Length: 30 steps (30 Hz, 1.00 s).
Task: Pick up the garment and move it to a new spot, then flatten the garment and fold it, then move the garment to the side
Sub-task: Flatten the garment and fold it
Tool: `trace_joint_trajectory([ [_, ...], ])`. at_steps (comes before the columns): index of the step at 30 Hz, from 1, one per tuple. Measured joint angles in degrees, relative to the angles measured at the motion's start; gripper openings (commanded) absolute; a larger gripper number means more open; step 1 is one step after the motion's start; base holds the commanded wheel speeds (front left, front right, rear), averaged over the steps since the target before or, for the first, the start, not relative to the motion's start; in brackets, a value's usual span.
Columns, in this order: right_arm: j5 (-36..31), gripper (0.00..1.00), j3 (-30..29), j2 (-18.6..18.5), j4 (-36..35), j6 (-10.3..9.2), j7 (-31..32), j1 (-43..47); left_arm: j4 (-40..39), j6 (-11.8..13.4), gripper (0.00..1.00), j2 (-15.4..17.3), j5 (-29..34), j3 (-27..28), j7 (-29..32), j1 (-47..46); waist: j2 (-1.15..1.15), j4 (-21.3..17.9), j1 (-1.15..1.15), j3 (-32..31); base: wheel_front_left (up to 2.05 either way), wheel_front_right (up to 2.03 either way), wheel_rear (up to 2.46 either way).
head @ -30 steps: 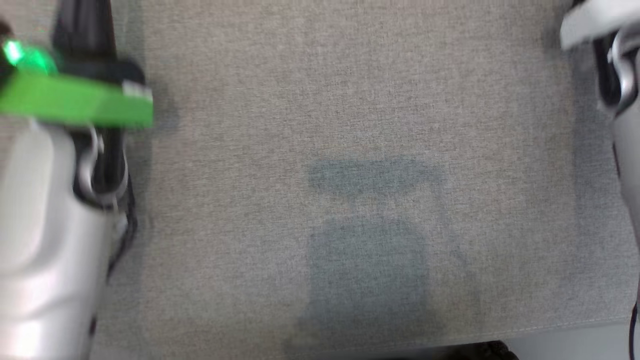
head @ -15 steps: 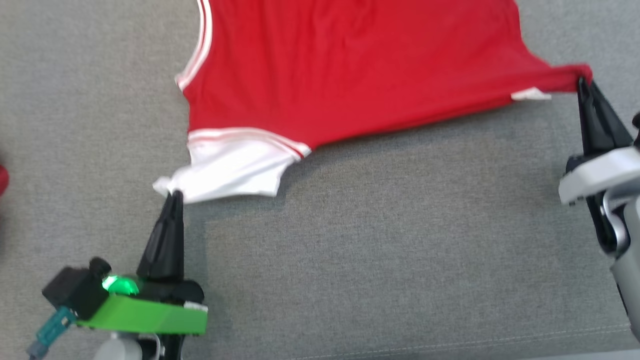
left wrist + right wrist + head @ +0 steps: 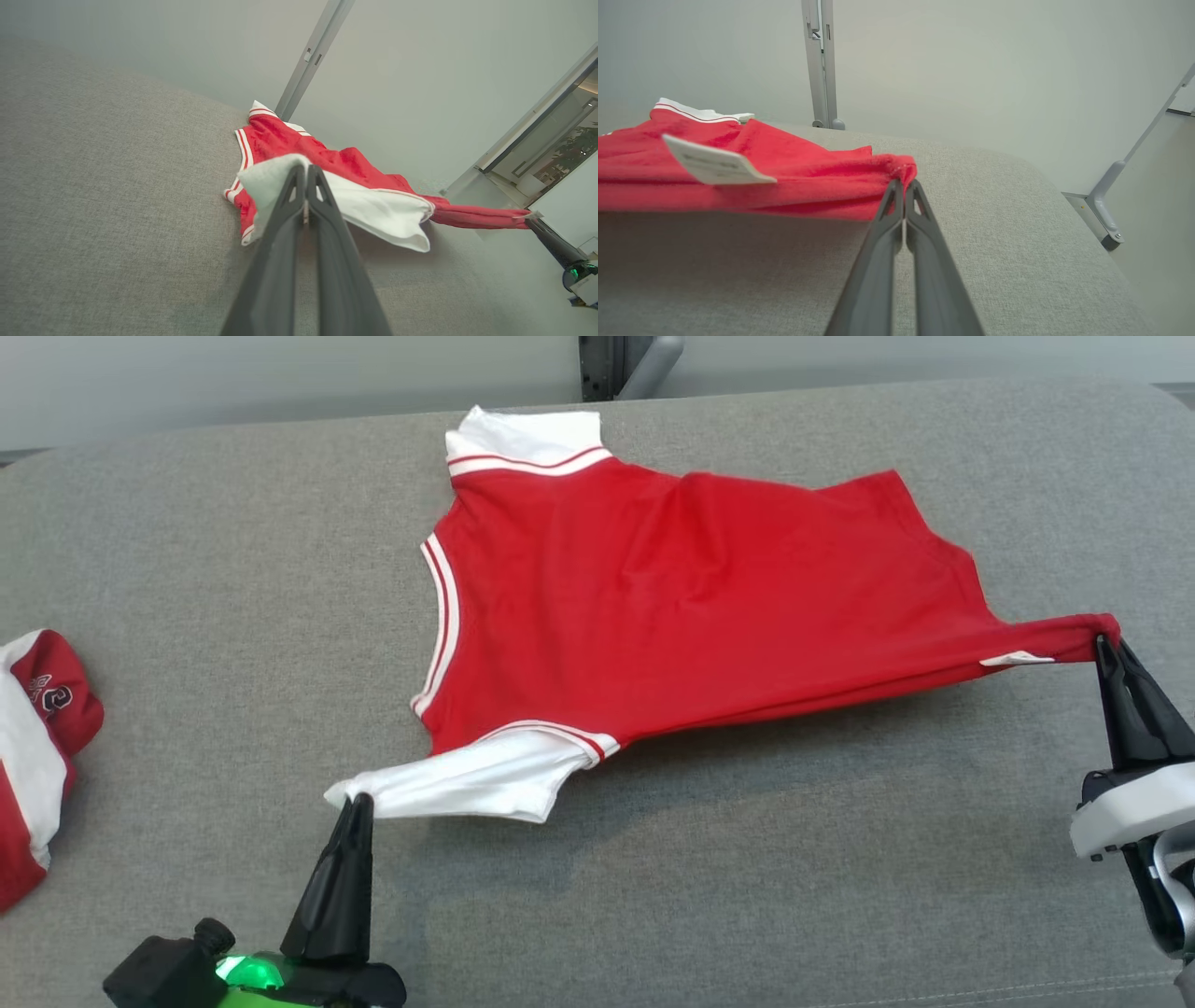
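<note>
Stretching across a grey table (image 3: 187,569) upholstered in coarse woven cloth, a red jersey (image 3: 672,607) lies mostly flat, its soft knit rippled with shallow folds. Its short sleeves are white: one sleeve (image 3: 467,784) is pulled out to a point toward the near left, the other (image 3: 523,439) lies at the table's far edge. Narrow red-and-white striped trim (image 3: 439,616) curves along the jersey's left-hand opening and edges both sleeves.

The left gripper (image 3: 359,800), two long dark tapering fingers pressed flat together, pinches the tip of the near white sleeve; from the left wrist the fabric bunches over the closed tips (image 3: 306,168). The right gripper (image 3: 1108,642) is likewise clamped tight on the red corner of the hem, which is drawn into a narrow, taut band lifted just off the table. A small white label (image 3: 1018,659) sticks out of that band near the tips, and from the right wrist it looks like a flat, stiff rectangle (image 3: 714,165) beside the pinched red cloth (image 3: 904,183).

Well apart at the table's left edge sits another red-and-white garment (image 3: 37,747), crumpled into a rounded bundle. Behind the table a grey metal post (image 3: 616,364) rises against a plain pale wall.
</note>
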Motion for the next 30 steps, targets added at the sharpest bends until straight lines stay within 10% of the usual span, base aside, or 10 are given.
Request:
trace_joint_trajectory([
  [15, -0.11, 0.0, 1.37, -6.25, -8.93, -0.01, 0.79, -6.99, -12.89, 0.45, 0.0, 10.73, 0.32, 4.08, 13.9, -17.63, -0.01, -0.65, 0.0, -5.67, 0.0, 0.0, 0.0],
  [21, 10.85, 0.0, 5.99, -7.86, -7.54, -0.01, 13.43, -21.88, -8.08, -1.13, 0.0, 16.24, -1.11, 2.1, 26.17, -40.47, -0.01, -1.33, 0.0, -8.77, 0.0, 0.0, 0.0],
  [30, 26.62, 0.0, 11.87, -11.09, -0.71, -0.04, 30.54, -40.43, 8.88, -2.33, 0.0, 15.75, -3.27, -5.92, 33.56, -67.9, 0.0, -2.61, 0.0, -11.24, 0.0, 0.0, 0.0],
])
